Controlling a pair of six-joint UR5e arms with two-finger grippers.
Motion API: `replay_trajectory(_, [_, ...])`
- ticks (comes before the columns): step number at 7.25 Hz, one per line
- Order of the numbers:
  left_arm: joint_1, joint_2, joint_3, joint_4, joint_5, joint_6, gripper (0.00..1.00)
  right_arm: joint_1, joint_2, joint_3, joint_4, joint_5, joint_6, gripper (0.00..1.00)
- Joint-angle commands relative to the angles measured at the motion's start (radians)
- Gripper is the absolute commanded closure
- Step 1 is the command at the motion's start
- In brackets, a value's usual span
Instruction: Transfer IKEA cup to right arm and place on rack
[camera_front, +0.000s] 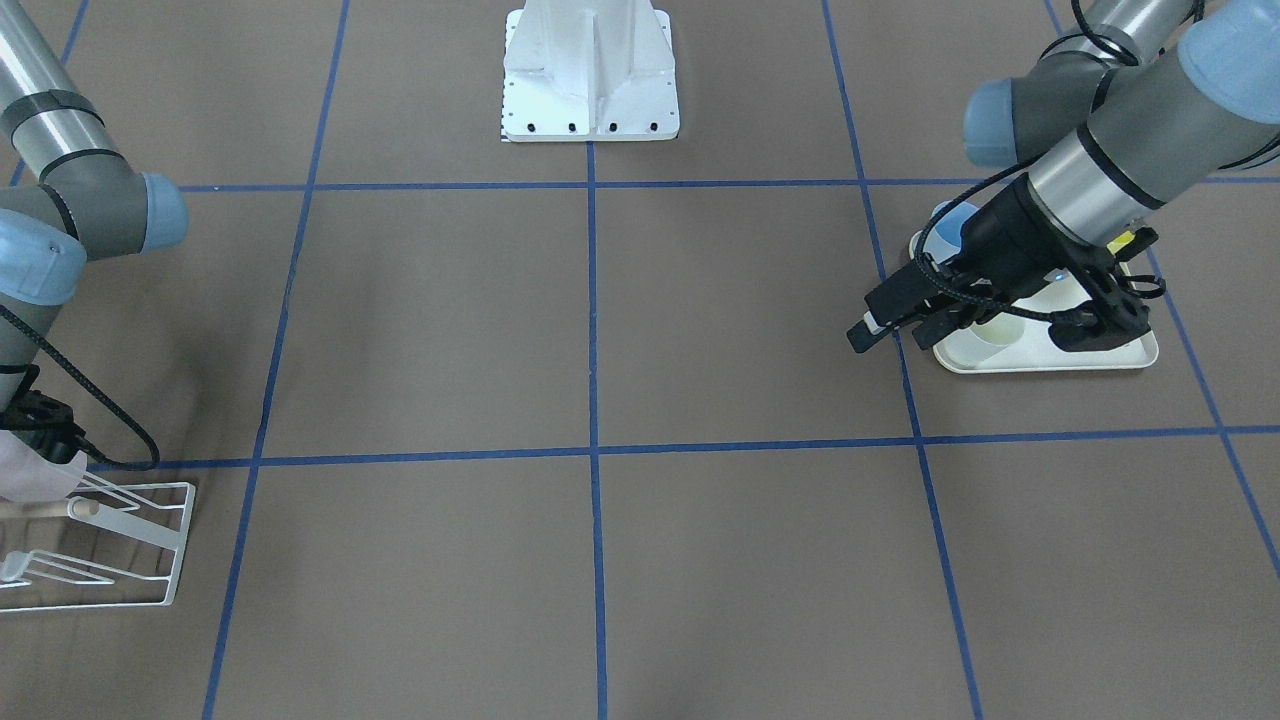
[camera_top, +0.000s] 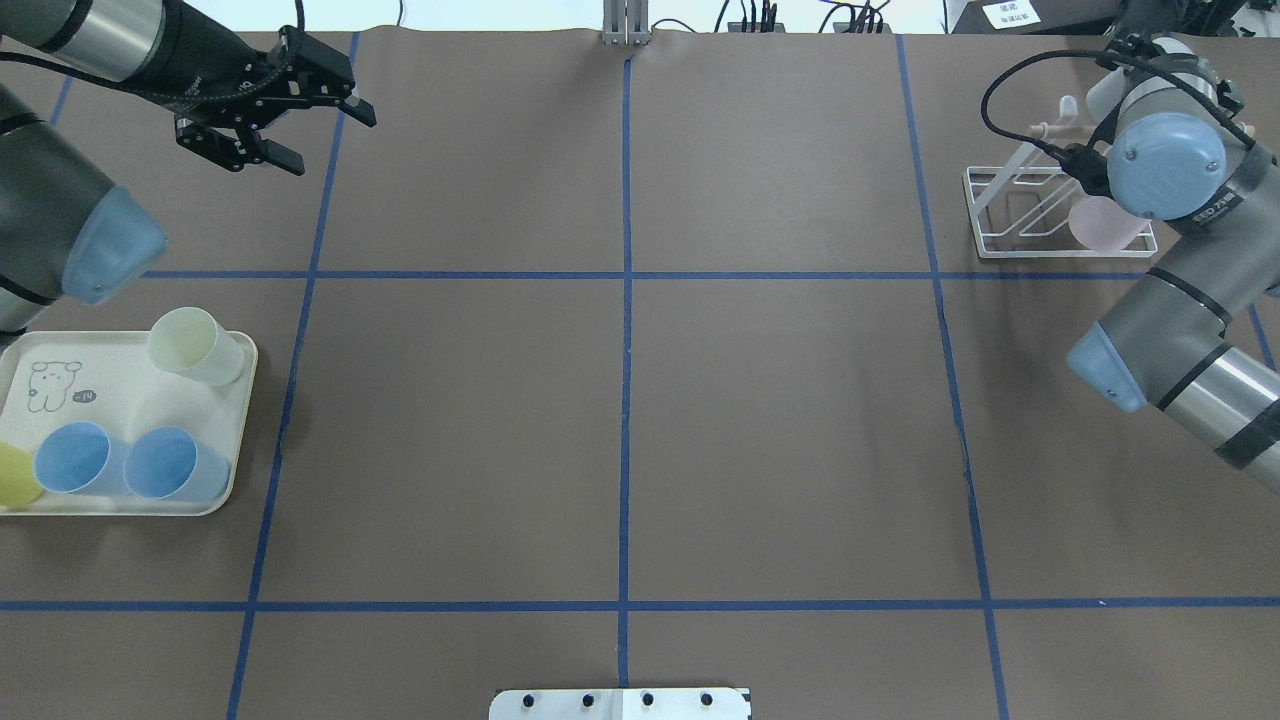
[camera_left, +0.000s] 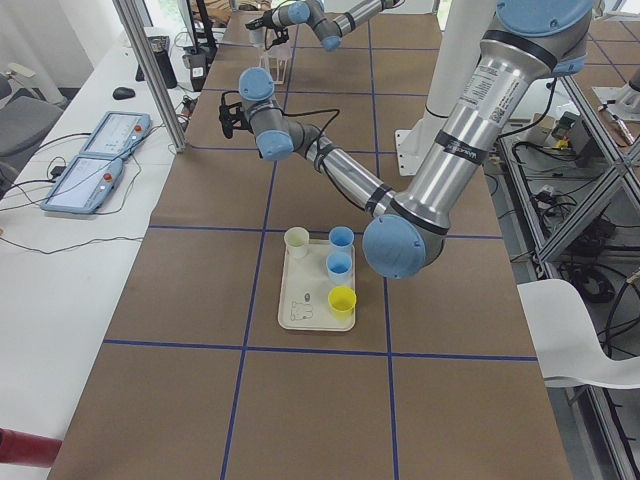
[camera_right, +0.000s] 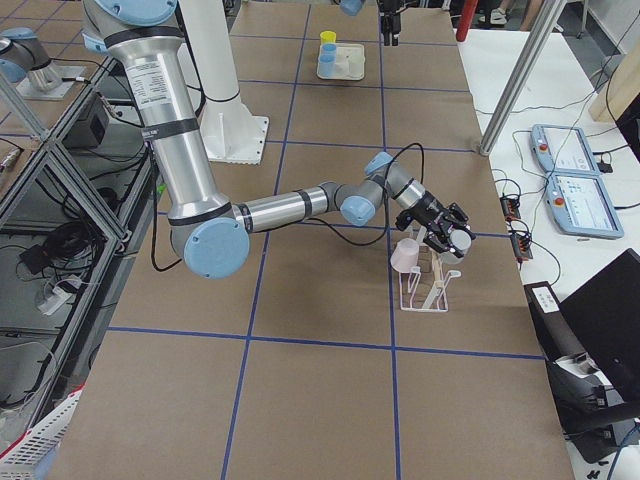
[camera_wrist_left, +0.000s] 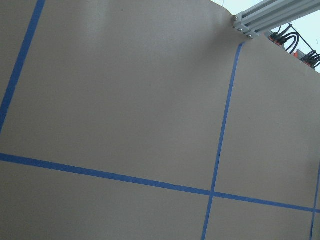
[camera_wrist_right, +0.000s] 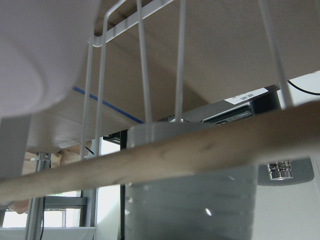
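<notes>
The IKEA cup (camera_top: 1100, 225), pale pink, lies tilted on the white wire rack (camera_top: 1000, 215) at the table's far right. In the exterior right view the cup (camera_right: 405, 257) sits on the rack (camera_right: 428, 290) just beside my right gripper (camera_right: 448, 238). Whether that gripper still grips the cup cannot be told. The right wrist view shows the cup (camera_wrist_right: 35, 50) very near at upper left, with the rack's wooden dowel (camera_wrist_right: 175, 150) crossing in front. My left gripper (camera_top: 335, 143) hangs open and empty, high over the far left of the table.
A cream tray (camera_top: 100, 390) with a printed animal lies at the near left. It holds a cream cup (camera_top: 195, 345), two blue cups (camera_top: 165, 465) and a yellow cup (camera_top: 15, 475). The robot's white base (camera_front: 590, 70) stands at the middle of its table edge.
</notes>
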Motion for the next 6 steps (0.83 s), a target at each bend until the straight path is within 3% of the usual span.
replay_trajectory(1, [0.0, 0.0, 0.0, 0.0, 0.0, 0.0, 0.0, -0.004, 0.0, 0.0, 0.002, -0.001, 0.0, 0.08])
replay_trajectory(4, [0.0, 0.0, 0.002, 0.0, 0.0, 0.0, 0.0, -0.004, 0.0, 0.003, 0.002, -0.001, 0.0, 0.07])
replay_trajectory(5, [0.0, 0.002, 0.0, 0.0, 0.0, 0.0, 0.0, -0.002, 0.004, 0.024, 0.002, 0.003, 0.0, 0.01])
replay_trajectory(6, [0.0, 0.003, -0.003, 0.0, 0.0, 0.002, 0.0, -0.002, 0.011, 0.055, -0.003, 0.011, 0.005, 0.01])
